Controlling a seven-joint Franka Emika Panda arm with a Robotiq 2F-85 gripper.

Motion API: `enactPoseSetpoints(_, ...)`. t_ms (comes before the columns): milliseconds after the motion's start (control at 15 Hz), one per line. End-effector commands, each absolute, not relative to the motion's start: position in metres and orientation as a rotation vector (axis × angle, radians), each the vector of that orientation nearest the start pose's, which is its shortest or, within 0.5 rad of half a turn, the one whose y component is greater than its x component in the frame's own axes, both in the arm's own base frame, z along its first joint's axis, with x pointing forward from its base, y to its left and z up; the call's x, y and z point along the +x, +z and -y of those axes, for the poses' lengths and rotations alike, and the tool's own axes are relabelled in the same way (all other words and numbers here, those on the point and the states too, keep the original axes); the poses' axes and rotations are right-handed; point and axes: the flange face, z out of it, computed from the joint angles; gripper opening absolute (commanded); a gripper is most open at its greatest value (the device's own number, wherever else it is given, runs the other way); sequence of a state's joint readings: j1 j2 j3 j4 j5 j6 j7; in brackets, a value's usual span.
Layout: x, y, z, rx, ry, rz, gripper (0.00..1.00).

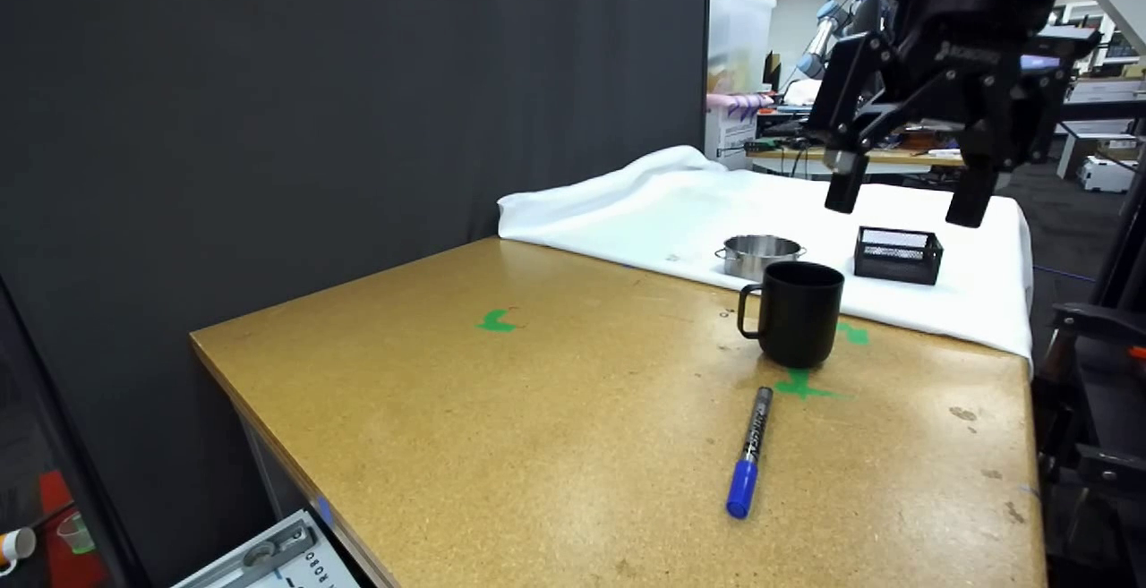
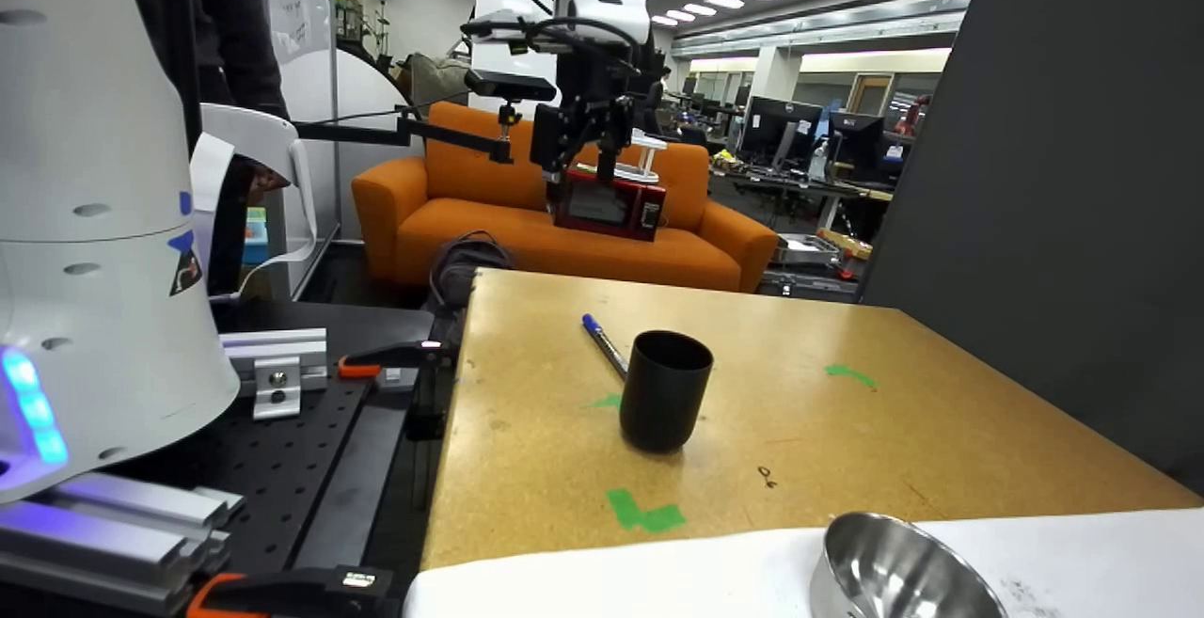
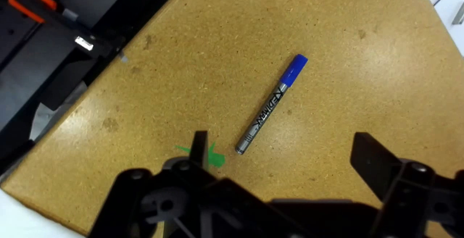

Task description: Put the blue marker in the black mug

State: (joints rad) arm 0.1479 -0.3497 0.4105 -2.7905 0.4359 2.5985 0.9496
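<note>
The blue marker [image 1: 744,481] has a grey body with black lettering and a blue cap. It lies flat on the wooden table in both exterior views [image 2: 605,345] and in the wrist view [image 3: 270,105]. The black mug [image 1: 799,318] stands upright near the marker's grey end. It also shows in an exterior view [image 2: 664,402], and it is out of view in the wrist view. My gripper [image 1: 909,199] is open and empty, high above the table. In the wrist view its spread fingers [image 3: 281,149] appear on either side of the marker's grey end, well above it.
A silver pot [image 1: 761,257] and a black mesh box [image 1: 898,257] stand on a white cloth [image 1: 618,221] beyond the mug. A dark panel [image 1: 358,123] rises along one table side. An orange-handled clamp [image 3: 32,2] sits beyond the table edge near the robot base.
</note>
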Motion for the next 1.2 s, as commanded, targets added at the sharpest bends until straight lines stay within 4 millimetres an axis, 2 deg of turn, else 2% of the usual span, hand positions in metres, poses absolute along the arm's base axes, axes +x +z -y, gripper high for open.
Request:
enactPoseSetpoints(0, 0.354, 0.296, -0.207, -2.58, -0.051, -1.345, 1.0)
enactPoseSetpoints(67, 0.359, 0.291, -0.211, -2.527, -0.051, -1.407, 1.0)
enactPoseSetpoints(133, 0.345, 0.3, -0.203, -2.61, -0.061, -1.304, 1.0)
enactPoseSetpoints(267, 0.348, 0.293, -0.204, -2.608, -0.046, -1.318, 1.0)
enactPoseSetpoints(667, 0.347, 0.297, -0.205, -2.604, -0.057, -1.311, 1.0)
enactPoseSetpoints(800, 0.349, 0.291, -0.209, -2.559, -0.074, -1.431, 1.0)
enactPoseSetpoints(1133, 0.355, 0.273, -0.221, -2.568, -0.146, -1.603, 1.0)
